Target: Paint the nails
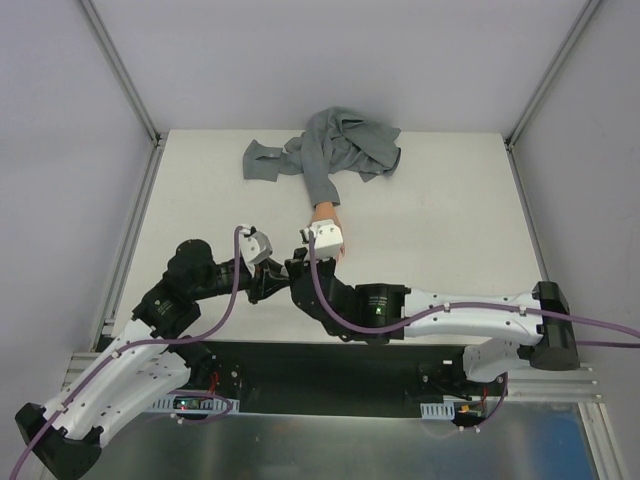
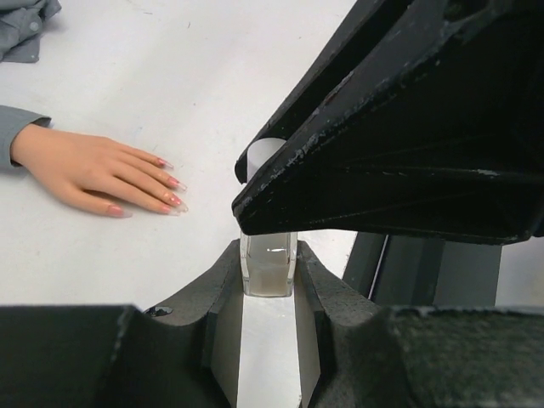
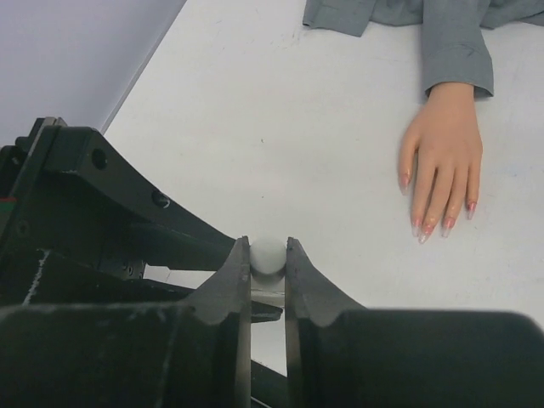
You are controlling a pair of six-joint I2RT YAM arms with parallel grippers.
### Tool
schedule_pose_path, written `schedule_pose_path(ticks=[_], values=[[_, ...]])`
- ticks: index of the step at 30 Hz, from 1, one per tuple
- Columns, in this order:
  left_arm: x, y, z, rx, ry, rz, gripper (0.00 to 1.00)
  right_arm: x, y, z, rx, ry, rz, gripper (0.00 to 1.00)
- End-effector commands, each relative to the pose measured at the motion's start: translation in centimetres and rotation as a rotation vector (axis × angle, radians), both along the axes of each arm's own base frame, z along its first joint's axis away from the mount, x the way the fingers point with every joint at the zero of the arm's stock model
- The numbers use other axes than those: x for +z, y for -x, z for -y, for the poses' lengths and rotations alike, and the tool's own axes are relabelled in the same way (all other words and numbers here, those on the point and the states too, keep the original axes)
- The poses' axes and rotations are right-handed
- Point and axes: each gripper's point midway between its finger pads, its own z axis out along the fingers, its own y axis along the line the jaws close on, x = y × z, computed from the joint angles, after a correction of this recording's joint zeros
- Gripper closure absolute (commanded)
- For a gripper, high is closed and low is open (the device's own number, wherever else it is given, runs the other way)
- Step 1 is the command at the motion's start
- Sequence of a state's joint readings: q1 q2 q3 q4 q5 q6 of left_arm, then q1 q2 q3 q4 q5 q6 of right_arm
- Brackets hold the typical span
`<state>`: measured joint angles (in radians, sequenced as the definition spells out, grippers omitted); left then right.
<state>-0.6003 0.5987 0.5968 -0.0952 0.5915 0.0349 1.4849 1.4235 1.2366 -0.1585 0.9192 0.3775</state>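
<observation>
Right gripper (image 3: 269,253) overhanging bottle (image 2: 269,270), hand (image 2: 93,174) beside (nails (image 2: 174,183) seemingly pink)

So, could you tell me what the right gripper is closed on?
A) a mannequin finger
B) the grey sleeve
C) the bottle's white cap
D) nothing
C: in the right wrist view the right gripper pinches the round white cap, well apart from the mannequin hand.

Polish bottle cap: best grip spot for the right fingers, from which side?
Pinch the white cap across its round sides, coming in opposite the left gripper, as the right gripper does now. The left one clamps the glass body, so only the cap stands free.
</observation>
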Motion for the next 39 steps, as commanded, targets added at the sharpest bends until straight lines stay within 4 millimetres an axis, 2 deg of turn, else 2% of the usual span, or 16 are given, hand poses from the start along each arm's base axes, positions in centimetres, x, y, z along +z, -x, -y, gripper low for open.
schedule_pose_path(ticks=[1,2,3,6,8,11,12,13,14,15,16,18,22,29,36,39], values=[[5.6,-0.8,0.7,-0.02,0.122,0.196,1.0,1.1,1.1,0.3,0.041,0.026,-0.013,0.9],[5.7,-0.5,0.8,-0.038,0.125,0.196,1.0,1.3,1.3,0.4,0.067,0.036,-0.009,0.84],[5.7,-0.2,1.1,-0.069,0.123,0.193,1.0,2.1,1.9,0.3,0.146,0.05,0.012,0.72],[5.8,1.6,2.0,-0.203,0.129,0.17,1.0,3.4,3.1,0.2,0.282,0.069,0.04,0.55],[5.6,2.5,2.4,-0.276,0.132,0.145,1.0,3.8,3.4,0.7,0.354,0.098,0.066,0.51],[5.5,3.6,2.8,-0.356,0.137,0.111,1.0,4.4,4.8,1.3,0.529,0.084,0.072,0.39],[5.6,4.0,2.9,-0.386,0.141,0.108,1.0,4.5,6.6,1.0,0.66,0.067,0.065,0.31],[5.6,4.5,3.0,-0.416,0.144,0.102,1.0,5.3,6.6,1.7,0.709,0.045,0.078,0.28],[5.8,5.4,3.0,-0.469,0.154,0.099,1.0,4.8,7.2,1.9,0.775,0.051,0.079,0.27],[5.8,5.7,3.0,-0.491,0.159,0.089,1.0,4.9,9.1,1.8,0.905,0.022,0.058,0.27],[5.9,6.0,3.0,-0.512,0.165,0.085,1.0,5.1,8.8,2.1,0.928,0.011,0.059,0.27],[6.1,7.3,2.9,-0.598,0.181,0.073,1.0,5.8,10.0,2.7,1.021,-0.01,0.08,0.27],[6.2,8.2,2.9,-0.662,0.196,0.038,1.0,6.5,10.0,3.3,1.083,-0.035,0.091,0.33],[6.3,8.8,2.9,-0.698,0.209,0.033,1.0,6.4,9.6,3.0,1.114,-0.036,0.08,0.47],[6.3,8.5,2.9,-0.679,0.209,0.038,1.0,5.8,8.9,2.5,1.094,-0.021,0.08,0.72],[6.3,7.7,3.1,-0.625,0.206,0.055,1.0,5.4,8.4,2.6,1.06,-0.016,0.081,0.93]])
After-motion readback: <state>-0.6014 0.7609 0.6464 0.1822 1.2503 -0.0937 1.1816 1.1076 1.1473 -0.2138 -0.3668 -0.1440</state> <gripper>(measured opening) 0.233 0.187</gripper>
